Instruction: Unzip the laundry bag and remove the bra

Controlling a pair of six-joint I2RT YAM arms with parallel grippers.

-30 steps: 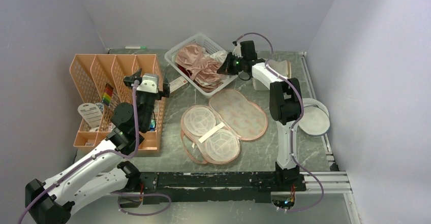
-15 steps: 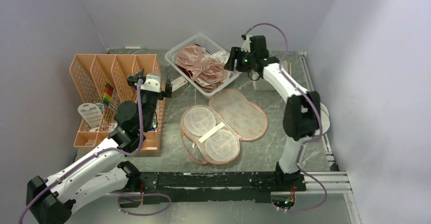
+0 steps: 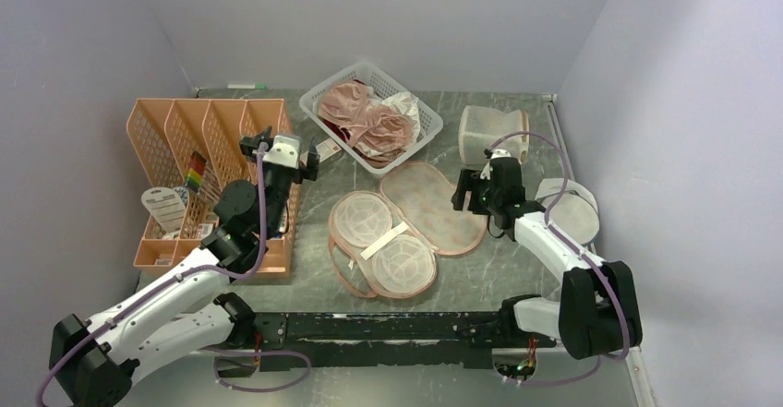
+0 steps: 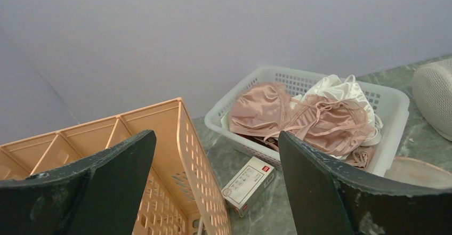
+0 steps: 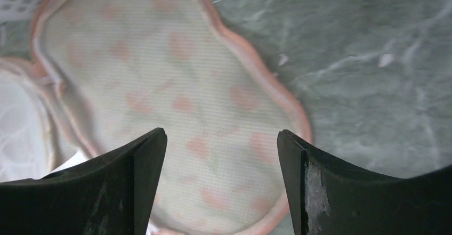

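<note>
The right tool (image 5: 221,139) hangs with its fingers spread and nothing between them, just above the printed lobe of the laundry bag (image 5: 176,86). The bag lies unzipped and folded open flat on the surface (image 5: 373,59), with its two white mesh-lined cups facing up beside that lobe. The left tool (image 4: 216,139), likewise spread and empty, is raised over the orange rack (image 4: 192,155) and faces the white basket (image 4: 298,75), where the bra (image 4: 298,115) lies heaped on other garments.

Orange organiser (image 3: 171,135) left; white basket (image 3: 336,81) at back; small box (image 4: 248,184) between them; mesh cylinder (image 3: 489,135) right.
</note>
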